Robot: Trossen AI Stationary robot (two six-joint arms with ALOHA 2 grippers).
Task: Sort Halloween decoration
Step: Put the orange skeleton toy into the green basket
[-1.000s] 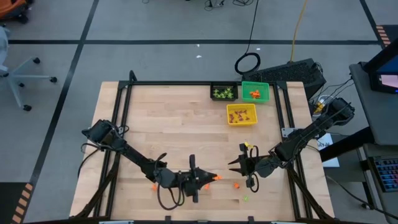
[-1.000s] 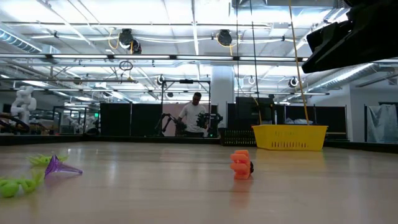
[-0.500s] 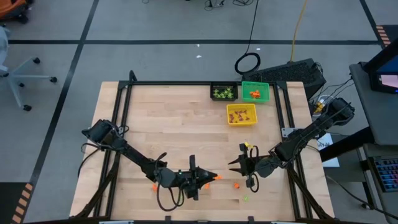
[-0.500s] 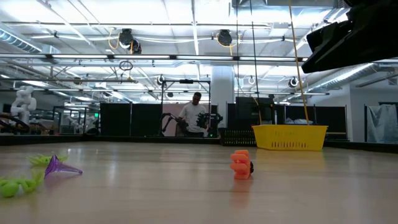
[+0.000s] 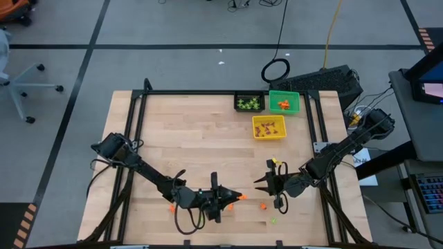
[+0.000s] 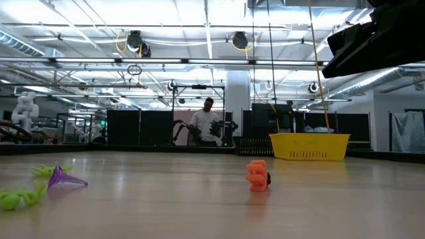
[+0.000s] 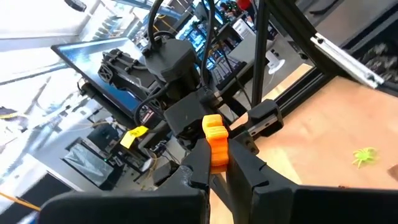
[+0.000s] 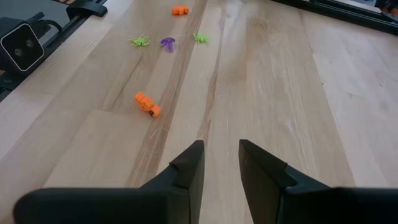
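Nothing shifted across the last second: both arms, every trinket and all three bins sit exactly as before.

From above: left claw (image 5: 235,197) high over the near part of the desk (image 5: 187,138), clenched on an orange trinket (image 5: 241,197) at its tip. Right claw (image 5: 261,182) hovering near, pointed toward it, grasping nothing. Loose on the boards: one orange piece (image 5: 263,205) just beside the right claw, a light-green piece (image 5: 273,220) near the front edge, another orange piece (image 5: 171,207) under the left arm. Far side: black bin (image 5: 248,102) with green pieces, green bin (image 5: 284,102) with orange ones, yellow bin (image 5: 268,127) with dark pieces whose colour cannot be told.

From desk height: orange trinket (image 6: 257,176) standing upright mid-desk, purple cone-shaped piece (image 6: 63,178) and light-green spider (image 6: 18,197) lying near each other, yellow bin (image 6: 309,145) behind. Person (image 6: 204,123) far off in the room.

From the left wrist: orange trinket (image 7: 216,142) pinched between the fingertips (image 7: 202,163), lifted clear of the desk; green spider (image 7: 365,155) lying below.

From the right wrist: fingers (image 8: 188,167) parted and empty; orange piece (image 8: 148,104) near, green spiders (image 8: 140,42) and a purple piece (image 8: 167,43) farther off.

Judged as light, rigid plastic, likely smooth and prone to skidding or popping free; best pinched across the blocky body, not by thin spider legs.
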